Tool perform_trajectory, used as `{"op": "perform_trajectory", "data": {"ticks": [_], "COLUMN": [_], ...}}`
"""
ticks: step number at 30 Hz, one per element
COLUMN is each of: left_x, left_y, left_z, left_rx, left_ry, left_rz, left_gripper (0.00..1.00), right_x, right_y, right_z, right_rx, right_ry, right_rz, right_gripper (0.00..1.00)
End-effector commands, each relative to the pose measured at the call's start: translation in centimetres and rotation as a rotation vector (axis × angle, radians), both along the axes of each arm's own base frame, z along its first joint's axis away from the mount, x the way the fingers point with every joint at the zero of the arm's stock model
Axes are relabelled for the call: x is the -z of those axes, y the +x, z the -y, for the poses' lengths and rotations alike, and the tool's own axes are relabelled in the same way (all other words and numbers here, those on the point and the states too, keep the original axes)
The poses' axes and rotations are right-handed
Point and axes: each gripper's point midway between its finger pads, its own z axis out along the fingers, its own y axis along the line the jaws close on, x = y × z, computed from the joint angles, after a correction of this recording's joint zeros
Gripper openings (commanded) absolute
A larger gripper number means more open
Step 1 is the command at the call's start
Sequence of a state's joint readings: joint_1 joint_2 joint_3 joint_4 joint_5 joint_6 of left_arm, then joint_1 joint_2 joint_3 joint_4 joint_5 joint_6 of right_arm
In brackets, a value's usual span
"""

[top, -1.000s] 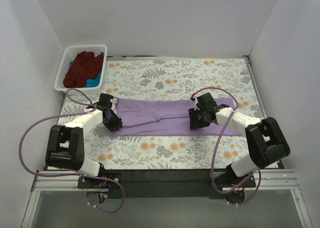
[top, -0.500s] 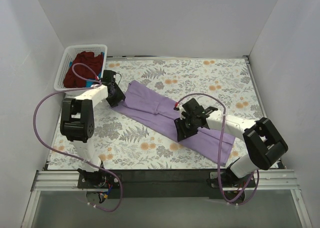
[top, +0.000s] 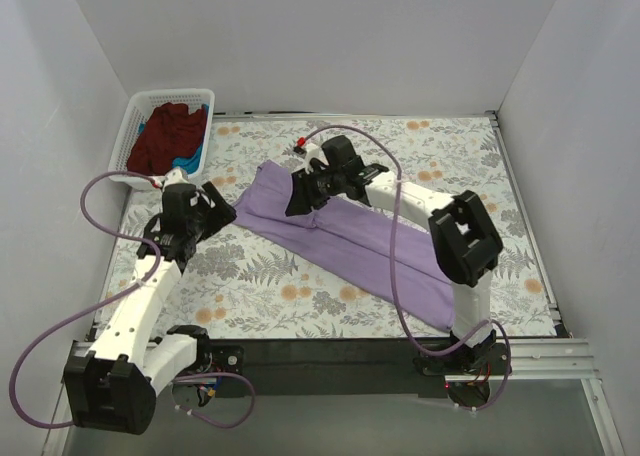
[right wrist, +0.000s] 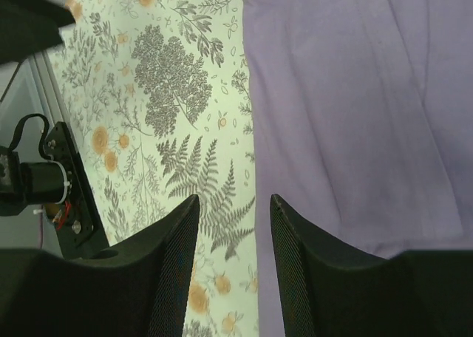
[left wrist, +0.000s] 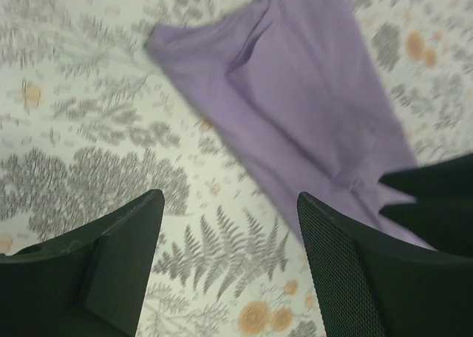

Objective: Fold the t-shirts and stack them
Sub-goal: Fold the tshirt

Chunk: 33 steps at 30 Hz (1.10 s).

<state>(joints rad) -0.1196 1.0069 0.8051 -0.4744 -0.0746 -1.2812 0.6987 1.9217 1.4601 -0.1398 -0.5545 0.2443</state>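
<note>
A lavender t-shirt (top: 350,238), folded into a long strip, lies flat and slants from the upper left towards the near right of the table. My left gripper (top: 218,204) stands open just left of the strip's far end, with only the flowered tabletop between its fingers (left wrist: 118,263); the lavender t-shirt (left wrist: 310,93) lies ahead of it. My right gripper (top: 300,194) hovers open over the strip's far part, straddling the left edge of the lavender t-shirt (right wrist: 355,115) and holding nothing. A maroon t-shirt (top: 165,136) and a blue t-shirt (top: 190,162) lie in the basket.
A white lattice basket (top: 128,148) stands at the far left corner. White walls close in the table on the left, the back and the right. The flowered table cover (top: 300,286) runs to the black rail at the near edge.
The left gripper opened, let go of the strip's far end and rose. The right arm travelled up the strip to its far part. The strip swung from level to slanted.
</note>
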Motion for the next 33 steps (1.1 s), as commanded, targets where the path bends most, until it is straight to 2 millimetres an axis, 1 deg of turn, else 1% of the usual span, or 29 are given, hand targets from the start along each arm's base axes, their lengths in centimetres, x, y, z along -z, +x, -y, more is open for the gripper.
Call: {"op": "perform_trajectory", "data": {"ticks": [1,2,3,4,5,6,7,9,10,12,13,14,15,16,17,18,19,21,22,23,24,25,26,27,28,29,30,32,33], "left_x": [4.1,4.2,5.1,5.2,5.3,5.4,5.5,5.5,5.6,5.6,5.7,5.7,6.0,6.0,6.1,6.2,6.2,6.3,6.3,6.3,6.4,6.3,6.3,6.3,6.3,6.4,6.4,6.4,6.5], "left_y": [-2.8,-2.8,-3.3,-3.3,-3.2,-3.2,-3.1,-3.0,-3.0,-2.9,-2.9,-2.8,-2.9,-2.8,-2.8,-2.7,-2.8,-2.7,-2.7,-2.7,-2.7,-2.8,-2.7,-2.7,-2.7,-2.7,-2.7,-2.7,-2.7], "left_z": [0.3,0.3,0.3,0.3,0.4,0.4,0.4,0.3,0.2,0.2,0.2,0.2,0.1,0.2,0.2,0.3,0.3,0.3,0.3,0.3,0.3,0.3,0.3,0.3,0.4,0.3,0.4,0.4,0.4], "left_rx": [0.044,0.043,0.045,0.046,0.053,0.058,0.06,0.061,0.057,0.056,0.056,0.057,0.054,0.057,0.058,0.061,0.062,0.063,0.065,0.065,0.064,0.064,0.063,0.063,0.064,0.065,0.068,0.069,0.068], "left_ry": [-0.002,-0.003,-0.003,-0.005,-0.007,-0.006,-0.001,0.01,0.013,0.011,0.011,0.013,0.013,0.014,0.012,0.014,0.013,0.012,0.015,0.015,0.014,0.013,0.012,0.012,0.011,0.012,0.011,0.01,0.009], "left_rz": [-0.076,-0.062,-0.076,-0.07,-0.06,-0.056,-0.058,-0.058,-0.058,-0.054,-0.055,-0.057,-0.064,-0.066,-0.069,-0.073,-0.077,-0.078,-0.08,-0.08,-0.081,-0.08,-0.078,-0.078,-0.078,-0.081,-0.083,-0.083,-0.085], "left_gripper": [0.72,0.72,0.72,0.72,0.72,0.71,0.71,0.71,0.71,0.7,0.7,0.7,0.7,0.7,0.7,0.7,0.7,0.7,0.7,0.7,0.7,0.7,0.7,0.7,0.7,0.7,0.7,0.7,0.7], "right_x": [1.2,0.6,1.4,3.4,3.5,4.4,6.5,7.9,9.3,10.4,11.5,11.8,12.6,12.7,12.9,13.4,13.0,12.7,11.5,10.6,9.2,8.1,6.6,4.0,2.6,2.5,-0.6,-1.8,-2.4], "right_y": [0.3,1.1,1.4,2.1,2.8,3.3,4.0,5.8,6.4,9.0,9.9,11.7,12.8,13.8,15.7,16.8,18.9,21.0,23.0,23.9,24.6,25.1,26.1,26.1,26.3,25.6,24.8,23.4,21.8], "right_z": [-4.0,-5.1,-5.4,-5.9,-6.5,-6.6,-6.6,-6.1,-5.8,-4.5,-4.0,-2.5,-1.8,-1.1,0.7,1.8,3.7,5.7,7.4,8.1,8.7,9.2,10.5,10.8,11.9,12.5,13.0,14.3,15.5], "right_rx": [-0.095,-0.097,-0.095,-0.087,-0.078,-0.064,-0.024,0.036,0.062,0.163,0.189,0.242,0.284,0.313,0.363,0.404,0.461,0.512,0.546,0.555,0.556,0.558,0.567,0.548,0.551,0.546,0.537,0.547,0.556], "right_ry": [0.094,0.119,0.113,0.103,0.111,0.099,0.064,0.049,0.033,0.037,0.043,0.051,0.053,0.059,0.062,0.057,0.071,0.089,0.117,0.135,0.156,0.168,0.183,0.21,0.217,0.205,0.219,0.185,0.133], "right_rz": [-0.041,-0.02,-0.036,-0.051,-0.039,-0.042,-0.05,-0.049,-0.065,-0.099,-0.12,-0.147,-0.179,-0.19,-0.193,-0.198,-0.197,-0.195,-0.179,-0.17,-0.152,-0.139,-0.105,-0.073,-0.051,-0.049,-0.003,0.019,0.064], "right_gripper": [0.5,0.5,0.5,0.5,0.5,0.5,0.5,0.5,0.5,0.5,0.5,0.5,0.5,0.5,0.5,0.51,0.51,0.51,0.51,0.51,0.51,0.51,0.51,0.51,0.51,0.51,0.51,0.51,0.51]}}
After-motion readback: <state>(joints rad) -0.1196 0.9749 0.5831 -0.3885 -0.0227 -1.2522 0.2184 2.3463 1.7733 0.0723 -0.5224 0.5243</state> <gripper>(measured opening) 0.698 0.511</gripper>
